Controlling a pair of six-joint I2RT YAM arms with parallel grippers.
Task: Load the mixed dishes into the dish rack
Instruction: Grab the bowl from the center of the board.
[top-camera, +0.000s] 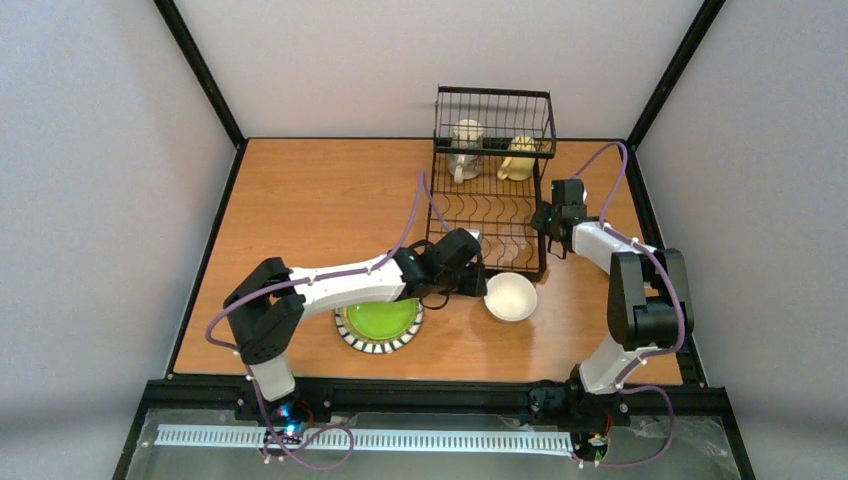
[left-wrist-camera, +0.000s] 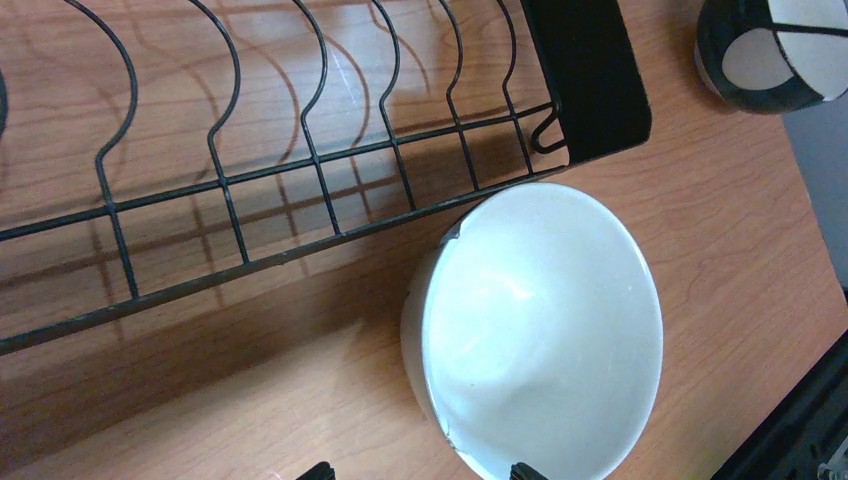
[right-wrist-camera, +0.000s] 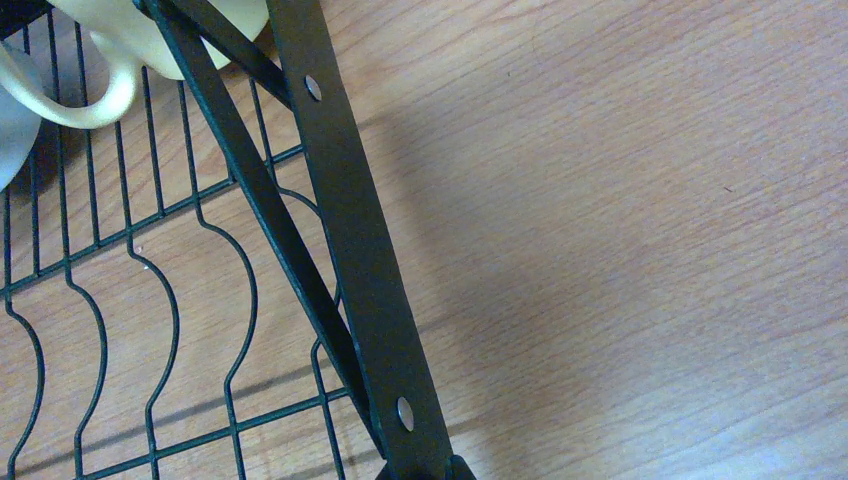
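Observation:
A white bowl (top-camera: 510, 296) (left-wrist-camera: 540, 330) stands upright on the table just in front of the dish rack (top-camera: 490, 200) (left-wrist-camera: 590, 80). My left gripper (top-camera: 479, 283) (left-wrist-camera: 420, 472) is open at the bowl's left side, one fingertip (left-wrist-camera: 522, 470) over its rim, the other over bare wood. A lime-green plate with a striped rim (top-camera: 380, 322) lies under the left arm. A white mug (top-camera: 465, 150) and a cream mug (top-camera: 518, 158) (right-wrist-camera: 150, 30) sit at the rack's raised basket end. My right gripper (top-camera: 548, 222) (right-wrist-camera: 425, 472) is shut on the rack's flat side bar (right-wrist-camera: 350, 230).
The rack's slotted wire base (left-wrist-camera: 230, 190) (right-wrist-camera: 120, 300) holds only the two mugs. A black and white part of the right arm (left-wrist-camera: 770, 50) shows past the rack's near corner. A black frame edge (top-camera: 440, 385) borders the table in front of the arm bases.

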